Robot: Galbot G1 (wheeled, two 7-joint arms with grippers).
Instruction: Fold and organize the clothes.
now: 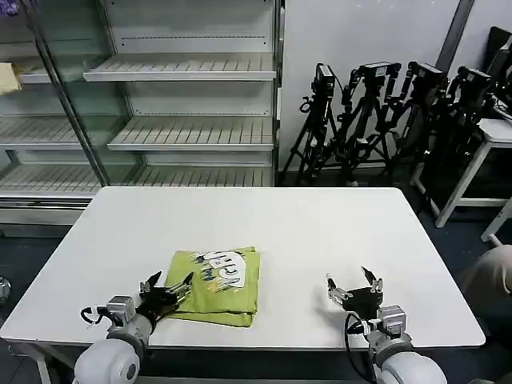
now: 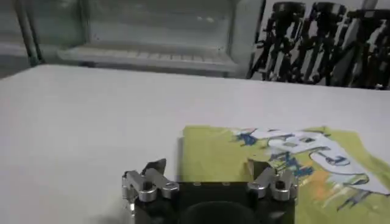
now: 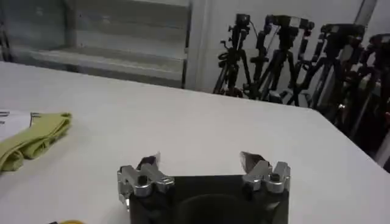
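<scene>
The clothes are one lime yellow-green T-shirt (image 1: 218, 285), folded into a rough square with a white, blue and orange print on top. It lies on the white table (image 1: 320, 224) near the front left. My left gripper (image 1: 168, 290) is open just in front of the shirt's near left corner, with nothing between its fingers. In the left wrist view the shirt (image 2: 213, 149) lies straight beyond the open left gripper (image 2: 207, 168). My right gripper (image 1: 354, 286) stands open over bare table at the front right, well apart from the shirt. The right wrist view shows the right gripper (image 3: 200, 160) and the shirt's folded edge (image 3: 33, 140) far off to one side.
Behind the table stand metal shelves (image 1: 184, 120) and a cluster of black camera tripods (image 1: 384, 112). A second white table (image 1: 496, 136) stands at the far right. Bare tabletop spreads behind and to the right of the shirt.
</scene>
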